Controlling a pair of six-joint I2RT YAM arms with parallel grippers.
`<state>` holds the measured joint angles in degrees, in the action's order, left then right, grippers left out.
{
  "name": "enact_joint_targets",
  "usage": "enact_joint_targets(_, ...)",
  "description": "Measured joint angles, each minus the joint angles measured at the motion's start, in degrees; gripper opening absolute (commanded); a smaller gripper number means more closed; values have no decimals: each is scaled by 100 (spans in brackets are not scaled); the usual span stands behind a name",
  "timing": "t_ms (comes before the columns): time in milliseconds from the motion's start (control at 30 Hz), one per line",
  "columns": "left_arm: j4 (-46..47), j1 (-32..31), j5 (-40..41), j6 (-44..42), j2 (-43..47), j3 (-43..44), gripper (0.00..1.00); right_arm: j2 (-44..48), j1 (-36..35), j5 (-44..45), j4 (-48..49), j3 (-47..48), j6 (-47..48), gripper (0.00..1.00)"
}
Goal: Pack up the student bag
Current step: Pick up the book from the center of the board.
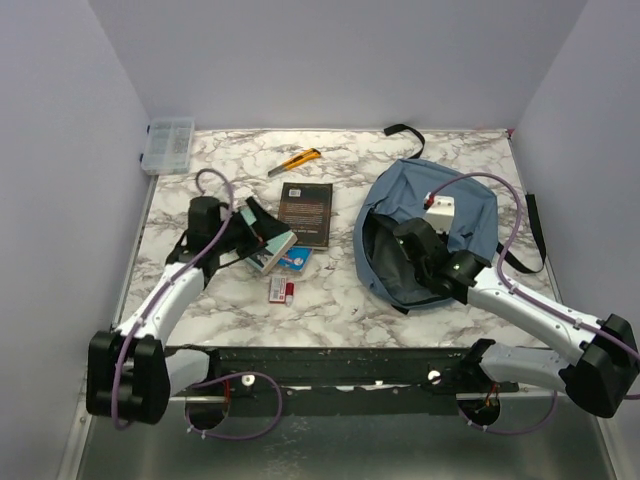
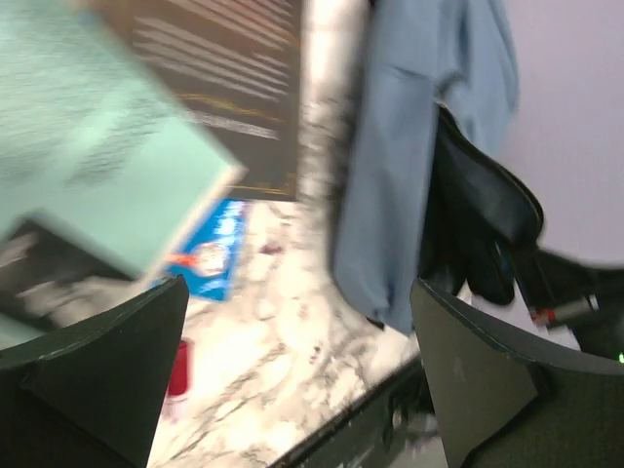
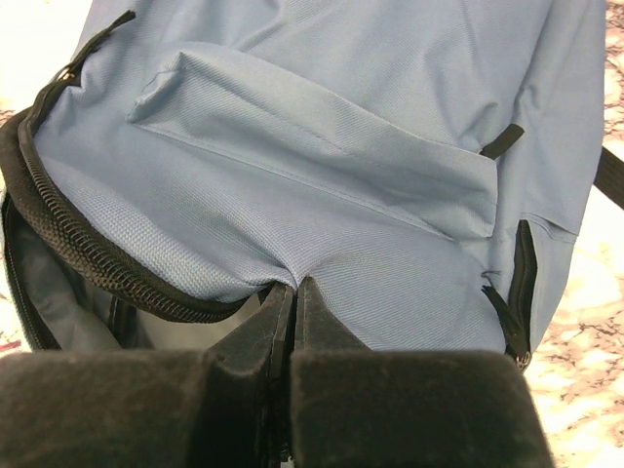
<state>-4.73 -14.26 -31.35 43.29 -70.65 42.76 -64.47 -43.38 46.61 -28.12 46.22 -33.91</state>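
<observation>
A white and grey marble bench [image 1: 330, 300] is being shown, with pale walls [image 1: 330, 60] all around it. The student bag [image 1: 470, 215] is lying on the right side of the bench, and its dark mouth is facing the middle. The blue cloth beside the zip is being pinched tight by the right pincer [image 3: 292, 288]. Its two fingers are pressed together on the cloth, so the mouth is being held up.

The left pincer [image 2: 299, 292] is being held wide open, with nothing between its fingers. It is just beside a green-blue book [image 1: 268, 247]. That book is lying next to a blue card [image 1: 298, 260] and near a dark book [image 1: 305, 213]. A small red and white thing [image 1: 281, 290] is lying close by. A yellow knife [image 1: 300, 160] and a clear box [image 1: 169, 146] are lying far back.

It looks like the green-blue book is being lined up for picking. To do this well, the open fingers should be brought down on both sides of the book, away from the card. The book should be squeezed firmly before any lifting is tried. The bag's mouth should be held high and wide by the right pincer while the book is being carried across and slipped in flat.
</observation>
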Motion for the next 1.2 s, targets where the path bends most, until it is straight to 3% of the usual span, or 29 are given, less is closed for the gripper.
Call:
enact_joint_targets(167,435,1456,538,859,925,-1373,98,79,2,-160,144,-116,76,1)
enact_joint_targets(267,765,1825,695,1427,911,-1969,98,98,11,-271,170,-118,103,1)
enact_joint_targets(433,1377,1941,706,2098,365,-2249,98,107,26,-372,236,-140,142,1)
enact_joint_targets(633,2533,1943,367,2778,-564,-2433,89,144,26,-459,262,-151,146,1)
enact_joint_targets(1000,3499,1941,118,3394,-901,-2747,54,142,26,-605,326,-170,162,1)
enact_joint_targets(1100,3598,1941,35,3488,-1049,-2774,53,136,26,-640,326,-170,164,1)
enact_joint_targets(1200,3672,1941,-46,3550,-1150,-2774,64,136,26,-671,330,-170,166,1)
